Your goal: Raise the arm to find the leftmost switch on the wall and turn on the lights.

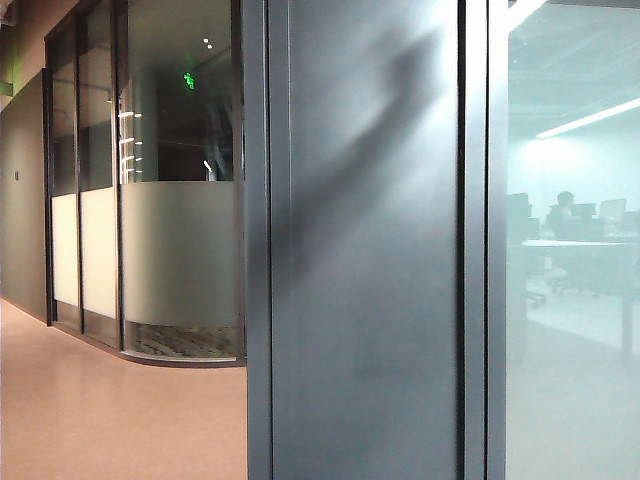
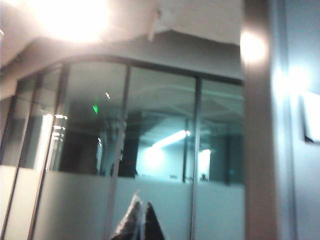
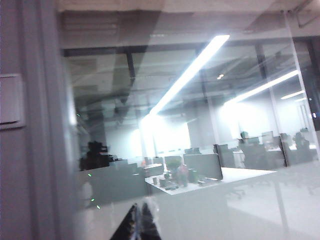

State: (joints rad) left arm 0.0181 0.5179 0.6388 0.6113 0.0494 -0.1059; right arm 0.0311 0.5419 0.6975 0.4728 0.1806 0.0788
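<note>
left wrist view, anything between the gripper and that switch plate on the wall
Nothing visible does. In the left wrist view the left gripper, tips close together, points at the glass partition, while the switch plate sits off to the side on the wall past the dark pillar. The right gripper is elsewhere.

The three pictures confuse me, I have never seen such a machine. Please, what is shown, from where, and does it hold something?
It is a robot with two arms. The exterior view looks at a dark wall panel between glass office walls. Each wrist view looks along one arm. The left gripper points at the glass, a wall switch off to one side. The right gripper also faces glass, with a switch plate at the edge. Both grippers look shut and hold nothing.
</note>
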